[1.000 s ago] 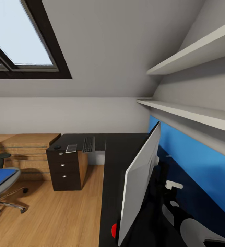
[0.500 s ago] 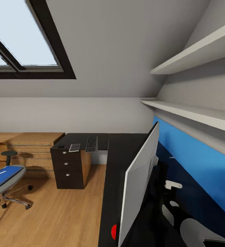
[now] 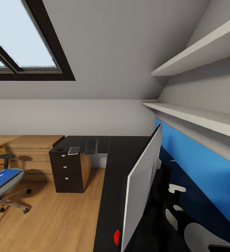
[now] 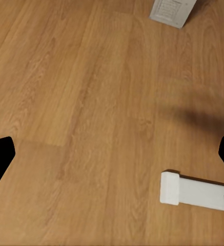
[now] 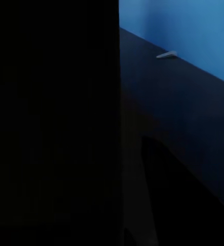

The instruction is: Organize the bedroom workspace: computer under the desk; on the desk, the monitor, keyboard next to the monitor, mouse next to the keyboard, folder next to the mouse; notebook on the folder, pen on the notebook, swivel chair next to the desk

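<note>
The long black L-shaped desk [image 3: 118, 154] is seen from the head view, running from the near right to the far wall. The monitor [image 3: 141, 185] is held up by the right arm over the desk's near part, viewed almost edge-on, so that only its pale back and a red dot at the lower corner are made out; its foot is cut off by the frame. On the far wing of the desk the keyboard [image 3: 91, 147] lies flat, with a thin grey notebook [image 3: 73, 150] just left of it and a small dark object, too small to be identified, further left. At the left edge the swivel chair [image 3: 2, 189] is partly cut off, and the blue folder [image 3: 1, 179] rests on its seat. Low wooden shelving [image 3: 27, 148] is set against the far wall. In the left wrist view the left gripper [image 4: 112, 154] is spread wide over the wooden floor [image 4: 81, 102]. The right gripper holds the monitor; its view is mostly dark.
</note>
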Controlling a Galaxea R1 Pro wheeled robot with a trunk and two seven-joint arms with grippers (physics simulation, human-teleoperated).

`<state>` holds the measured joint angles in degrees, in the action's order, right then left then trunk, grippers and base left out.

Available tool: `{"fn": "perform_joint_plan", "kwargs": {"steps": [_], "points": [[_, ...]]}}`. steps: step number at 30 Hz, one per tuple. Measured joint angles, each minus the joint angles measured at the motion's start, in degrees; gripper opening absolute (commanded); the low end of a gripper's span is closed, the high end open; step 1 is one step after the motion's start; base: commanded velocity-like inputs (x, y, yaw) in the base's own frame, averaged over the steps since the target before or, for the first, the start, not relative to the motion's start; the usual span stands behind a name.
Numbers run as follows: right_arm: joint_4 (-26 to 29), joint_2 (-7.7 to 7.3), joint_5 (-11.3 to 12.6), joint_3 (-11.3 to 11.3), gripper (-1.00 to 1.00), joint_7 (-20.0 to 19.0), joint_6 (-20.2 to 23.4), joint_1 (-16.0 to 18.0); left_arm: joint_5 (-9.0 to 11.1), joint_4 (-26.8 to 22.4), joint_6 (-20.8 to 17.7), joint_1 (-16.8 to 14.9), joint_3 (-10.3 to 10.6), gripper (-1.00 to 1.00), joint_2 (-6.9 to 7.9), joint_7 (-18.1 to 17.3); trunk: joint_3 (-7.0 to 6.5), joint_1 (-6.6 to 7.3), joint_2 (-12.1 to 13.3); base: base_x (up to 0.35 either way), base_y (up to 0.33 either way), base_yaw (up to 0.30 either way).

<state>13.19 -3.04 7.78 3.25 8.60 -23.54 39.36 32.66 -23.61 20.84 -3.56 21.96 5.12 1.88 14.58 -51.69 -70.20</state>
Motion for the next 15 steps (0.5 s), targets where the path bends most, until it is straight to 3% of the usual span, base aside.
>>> {"fn": "perform_joint_plan", "kwargs": {"steps": [15], "points": [[-0.02,0.00,-0.05,0.06,-1.00,0.01,-0.04,0.00,0.00,0.00,0.02,0.00,0.00,1.00,-0.02,-0.05,0.00,0.00,0.00,0.000,-0.006,0.000]]}}
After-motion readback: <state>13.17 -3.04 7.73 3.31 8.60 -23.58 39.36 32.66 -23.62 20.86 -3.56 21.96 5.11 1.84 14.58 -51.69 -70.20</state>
